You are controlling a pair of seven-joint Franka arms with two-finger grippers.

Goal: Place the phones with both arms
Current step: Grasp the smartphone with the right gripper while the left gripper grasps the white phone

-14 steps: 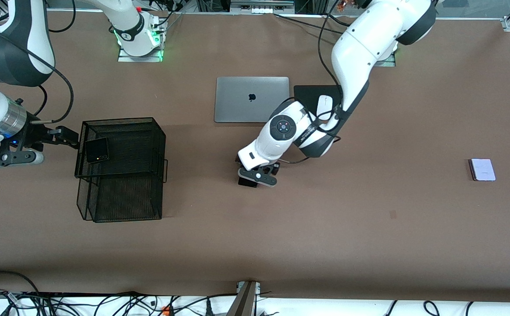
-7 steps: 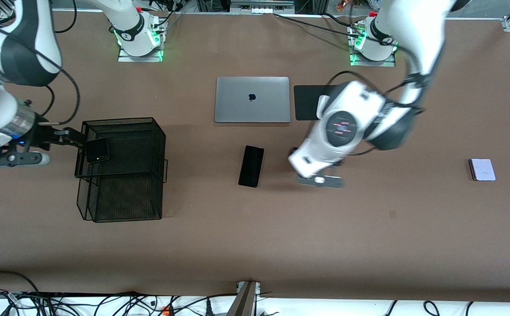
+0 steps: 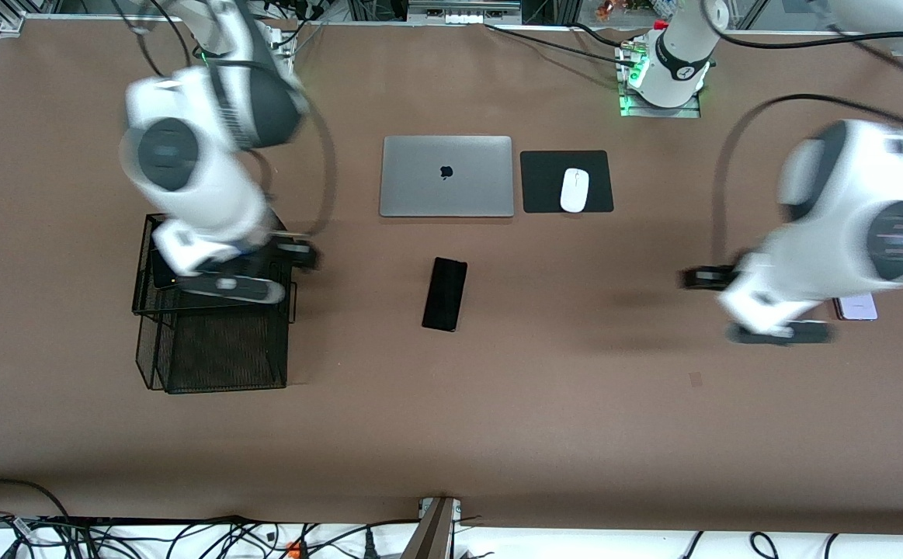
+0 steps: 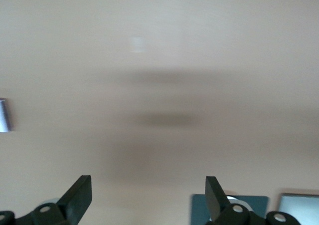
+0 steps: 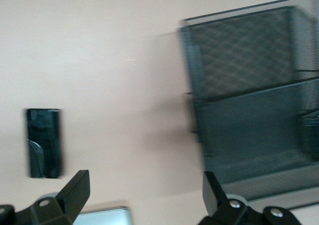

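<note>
Black slab phone (image 3: 444,294) lies mid-table, at six o'clock from the laptop (image 3: 446,176). Right gripper (image 3: 227,284), wide and empty, hangs over the wire basket (image 3: 214,353); left gripper (image 3: 779,332), also wide, nears the lavender flip phone (image 3: 859,307). Judged next: descend, straddle, close.

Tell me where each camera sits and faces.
Front: high across the table, facing the right arm and left arm.
Left wrist: on that arm, looking down at bare table; open left tool.
Right wrist: on that arm, looking down at mesh basket; open right tool.
Shared: front and right wrist show the slim black phone.
</note>
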